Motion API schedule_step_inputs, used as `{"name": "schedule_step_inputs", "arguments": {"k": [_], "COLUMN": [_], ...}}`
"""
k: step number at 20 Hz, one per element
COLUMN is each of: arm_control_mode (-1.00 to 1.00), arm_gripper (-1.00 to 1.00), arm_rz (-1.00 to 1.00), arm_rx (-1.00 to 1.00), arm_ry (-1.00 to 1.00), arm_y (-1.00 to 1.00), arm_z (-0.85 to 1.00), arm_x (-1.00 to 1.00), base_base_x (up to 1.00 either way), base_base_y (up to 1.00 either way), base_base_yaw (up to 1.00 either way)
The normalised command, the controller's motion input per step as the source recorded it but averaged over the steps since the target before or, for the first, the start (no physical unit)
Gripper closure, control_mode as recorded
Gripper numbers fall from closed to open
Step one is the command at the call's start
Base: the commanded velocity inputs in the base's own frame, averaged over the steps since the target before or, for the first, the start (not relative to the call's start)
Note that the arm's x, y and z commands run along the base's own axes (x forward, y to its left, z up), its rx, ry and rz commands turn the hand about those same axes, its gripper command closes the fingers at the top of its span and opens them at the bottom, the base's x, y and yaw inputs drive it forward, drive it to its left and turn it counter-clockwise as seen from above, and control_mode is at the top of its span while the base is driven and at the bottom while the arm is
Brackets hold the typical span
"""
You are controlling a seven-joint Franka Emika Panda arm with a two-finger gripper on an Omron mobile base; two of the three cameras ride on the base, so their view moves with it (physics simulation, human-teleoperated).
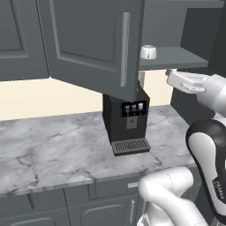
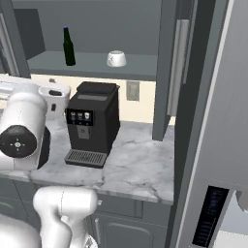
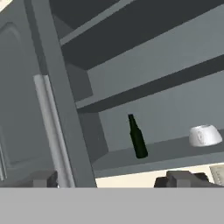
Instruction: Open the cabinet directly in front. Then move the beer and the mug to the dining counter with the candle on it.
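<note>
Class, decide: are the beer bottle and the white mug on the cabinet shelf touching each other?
Apart. In the right base view, the beer bottle and mug stand with bare grey shelf between them; the hand view shows the same gap.

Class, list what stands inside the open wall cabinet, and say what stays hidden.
On the cabinet shelf stand a dark beer bottle and an upturned white mug. In the left base view the open door hides the bottle.

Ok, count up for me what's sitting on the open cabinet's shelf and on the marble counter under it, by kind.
Dark glass bottles with a narrow neck: 1
White mugs, upside down on the grey shelf: 1
Black coffee machines on the grey-veined marble worktop: 1
Total: 3
</note>
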Motion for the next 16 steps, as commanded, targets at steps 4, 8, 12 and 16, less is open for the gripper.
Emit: {"name": "schedule_step_inputs", "arguments": {"k": [4, 8, 12, 16], "arm_control_mode": [-1.0, -1.0, -1.0, -1.0], "arm_gripper": [-1.0, -1.0, -1.0, -1.0], "arm_rz": [0.18, 0.2, 0.23, 0.28], "arm_rx": [0.1, 0.18, 0.23, 0.05], "arm_ry": [0.22, 0.37, 0.36, 0.18], "arm_y": [0.0, 0.0, 0.05, 0.74], "arm_z": [0.0, -0.1, -0.05, -0.07], "arm_x": [0.89, 1.0, 0.83, 0.06], "base_base_x": [0.0, 0.0, 0.0, 0.0], "base_base_y": [0.0, 0.0, 0.0, 0.0], "base_base_yaw": [0.0, 0.0, 0.0, 0.0]}}
